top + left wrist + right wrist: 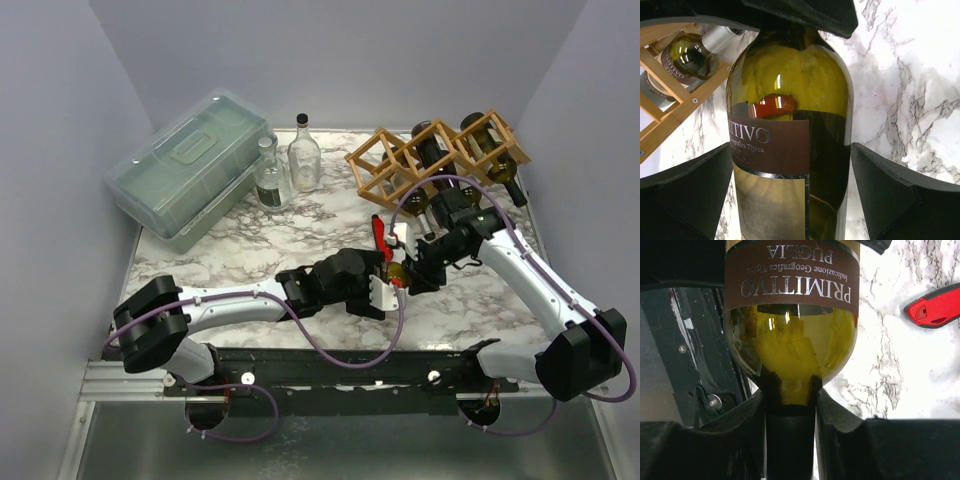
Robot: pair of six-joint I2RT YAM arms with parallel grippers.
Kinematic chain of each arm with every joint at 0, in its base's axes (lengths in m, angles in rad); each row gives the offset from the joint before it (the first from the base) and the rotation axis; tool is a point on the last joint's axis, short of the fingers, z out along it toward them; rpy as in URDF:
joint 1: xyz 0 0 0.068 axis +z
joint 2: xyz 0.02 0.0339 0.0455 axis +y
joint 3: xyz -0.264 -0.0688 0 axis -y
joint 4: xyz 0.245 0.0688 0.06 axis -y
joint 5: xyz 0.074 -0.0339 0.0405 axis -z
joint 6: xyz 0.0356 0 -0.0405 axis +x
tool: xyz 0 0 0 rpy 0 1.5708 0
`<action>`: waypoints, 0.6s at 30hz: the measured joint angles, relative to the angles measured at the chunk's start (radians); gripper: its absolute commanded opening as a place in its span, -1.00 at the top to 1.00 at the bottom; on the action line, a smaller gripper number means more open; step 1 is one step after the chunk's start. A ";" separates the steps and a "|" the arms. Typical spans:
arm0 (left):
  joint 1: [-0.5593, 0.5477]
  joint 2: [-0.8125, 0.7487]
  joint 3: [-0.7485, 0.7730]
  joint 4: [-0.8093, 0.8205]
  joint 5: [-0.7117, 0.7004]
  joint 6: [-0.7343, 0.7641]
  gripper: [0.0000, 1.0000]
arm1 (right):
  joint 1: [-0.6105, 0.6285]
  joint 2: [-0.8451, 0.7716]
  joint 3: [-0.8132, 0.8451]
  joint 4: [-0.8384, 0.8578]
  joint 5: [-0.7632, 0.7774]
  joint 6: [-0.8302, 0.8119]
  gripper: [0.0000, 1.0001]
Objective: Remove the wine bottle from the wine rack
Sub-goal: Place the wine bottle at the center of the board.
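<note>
From overhead I see the rack (400,150) at the far right of the table (250,250), with two racked bottles (432,148) lying in its right-hand cells. The bottle (398,272) I'm after is off the rack, near of it at mid-table, but from here it is only a greenish sliver between the two arms.

My right wrist camera fills that in. The right gripper (790,440) is clamped on the bottle's neck, a finger tight to each side, and the olive shoulder and brown label run away from the lens. A red tool (935,307) lies on the marble just beside it.

My left wrist camera looks up the body from the other end. The left gripper (791,192) stands spread as wide as it goes, one finger on either side of the label and close against the glass. I can't make out any squeeze there. This view also catches a corner of the rack at the left.

The bottle is held up off the marble.

A green box (190,165) and two clear bottles (288,165) sit far left.
</note>
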 measured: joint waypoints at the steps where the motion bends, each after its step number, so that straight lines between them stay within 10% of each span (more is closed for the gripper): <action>1: 0.000 0.003 0.000 0.000 -0.005 0.002 -0.92 | 0.002 0.003 0.000 0.000 0.000 0.002 0.99; 15: 0.000 0.040 0.008 0.000 -0.069 0.013 -0.73 | 0.004 0.031 0.007 -0.003 -0.004 0.016 1.00; 18: 0.000 0.044 0.010 0.000 -0.072 0.010 -0.42 | 0.004 0.036 0.014 -0.003 -0.009 0.016 1.00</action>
